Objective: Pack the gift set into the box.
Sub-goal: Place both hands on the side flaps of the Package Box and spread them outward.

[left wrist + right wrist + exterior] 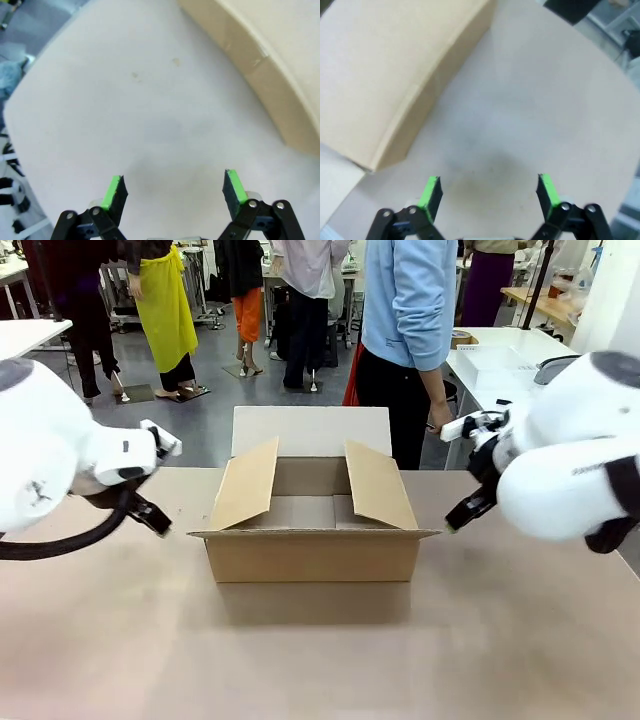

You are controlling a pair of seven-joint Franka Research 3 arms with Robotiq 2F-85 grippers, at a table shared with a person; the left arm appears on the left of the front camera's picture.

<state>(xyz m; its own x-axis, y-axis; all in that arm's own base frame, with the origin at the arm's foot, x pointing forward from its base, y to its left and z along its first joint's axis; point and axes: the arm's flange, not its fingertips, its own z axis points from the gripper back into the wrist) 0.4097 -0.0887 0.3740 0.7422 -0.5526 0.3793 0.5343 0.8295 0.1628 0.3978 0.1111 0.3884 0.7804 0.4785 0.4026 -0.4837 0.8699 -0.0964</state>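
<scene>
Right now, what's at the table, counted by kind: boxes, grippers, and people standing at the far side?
Cardboard box: 1, on the table, flaps open
Grippers: 2, left gripper and right gripper, both open and empty
Person at the far side: 1
Total: 4

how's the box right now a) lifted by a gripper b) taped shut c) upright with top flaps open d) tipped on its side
c: the box sits flat on the table with its flaps spread, and the left gripper and right gripper are open over bare table beside it.
</scene>
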